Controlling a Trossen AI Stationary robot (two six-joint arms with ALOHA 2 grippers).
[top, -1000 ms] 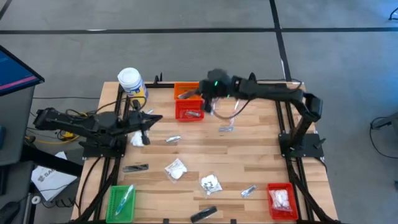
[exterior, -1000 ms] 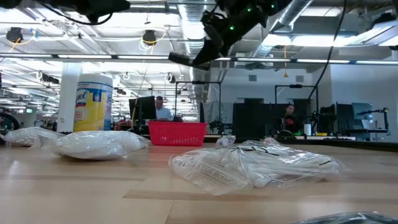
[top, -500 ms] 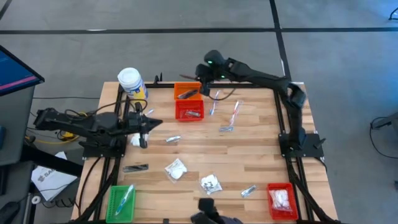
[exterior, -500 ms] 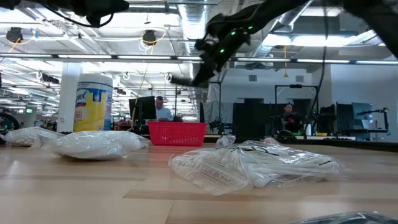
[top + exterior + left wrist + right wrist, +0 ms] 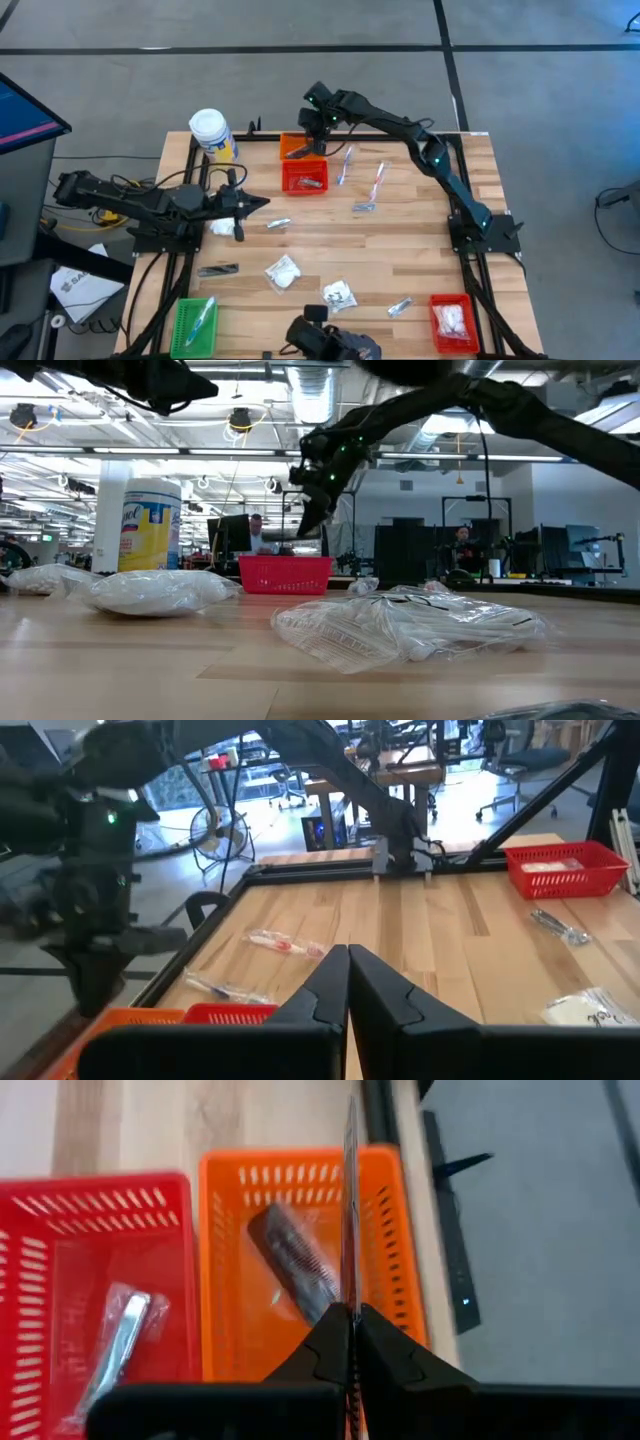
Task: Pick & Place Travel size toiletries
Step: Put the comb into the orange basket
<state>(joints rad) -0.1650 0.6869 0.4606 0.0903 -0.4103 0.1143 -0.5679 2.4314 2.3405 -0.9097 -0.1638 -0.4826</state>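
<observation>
Where gripper (image 5: 350, 1342) pinches, thin stick (image 5: 350, 1210) edge-on.

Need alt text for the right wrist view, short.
The right gripper, shut on a thin dark item held edge-on, hangs above an orange basket containing a dark comb-like piece. Beside it, a red basket holds a slim silver item in a clear plastic bag.

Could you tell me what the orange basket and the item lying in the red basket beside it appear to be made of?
The orange basket looks like moulded plastic: uniform glossy colour and slotted lattice walls. The item in the red basket seems to be silver-grey metal in a clear plastic bag: it has a shiny metallic sheen with a crinkled clear edge, though shiny plastic is possible.
</observation>
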